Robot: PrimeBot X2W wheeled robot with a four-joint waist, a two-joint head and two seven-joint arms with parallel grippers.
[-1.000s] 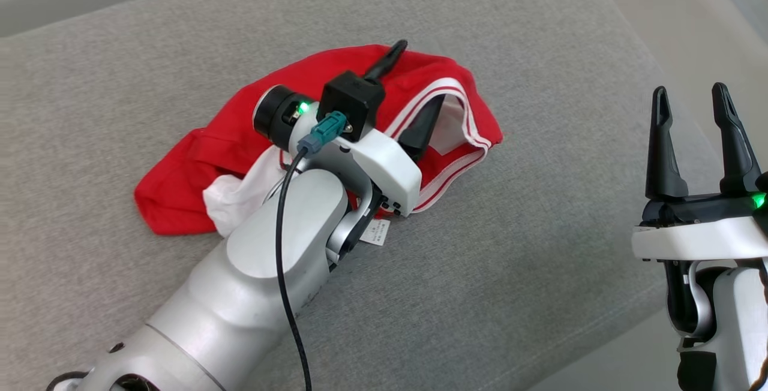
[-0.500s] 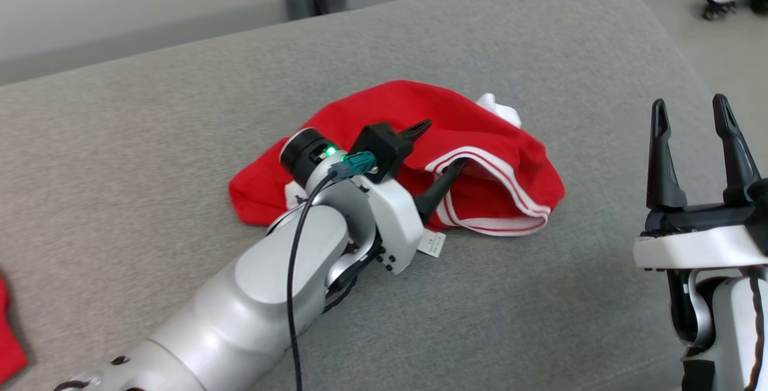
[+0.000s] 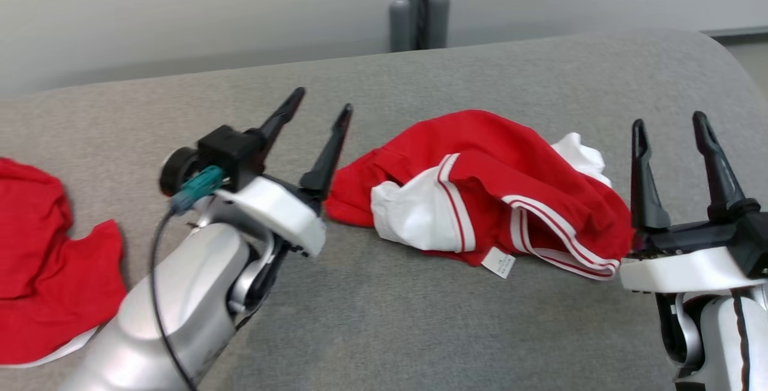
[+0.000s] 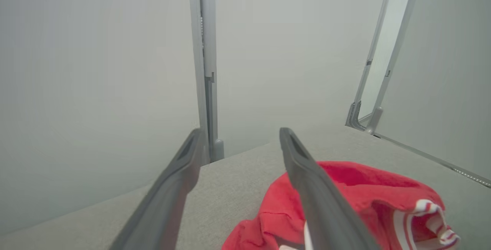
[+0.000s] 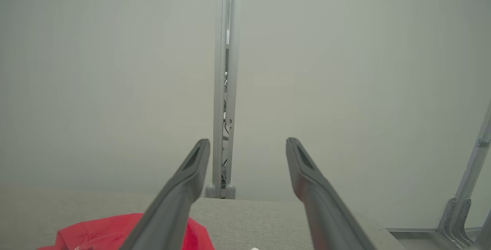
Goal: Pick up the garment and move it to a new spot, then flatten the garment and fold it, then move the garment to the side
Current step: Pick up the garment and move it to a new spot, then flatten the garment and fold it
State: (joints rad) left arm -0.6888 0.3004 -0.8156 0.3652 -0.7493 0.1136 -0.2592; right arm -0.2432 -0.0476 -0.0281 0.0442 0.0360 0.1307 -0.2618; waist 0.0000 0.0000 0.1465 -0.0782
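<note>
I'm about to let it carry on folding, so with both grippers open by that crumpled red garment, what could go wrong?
The garment lies bunched, white lining showing, so a pinch may catch several layers and leave it unflattened. Its striped hem looks close to the right gripper, which might snag it. A second red cloth lies beside the left arm and could get dragged along.

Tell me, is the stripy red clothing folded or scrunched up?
Scrunched up. The garment lies in a lumpy heap on the table, its striped edges curled over, with the white inside and the tag showing.
</note>
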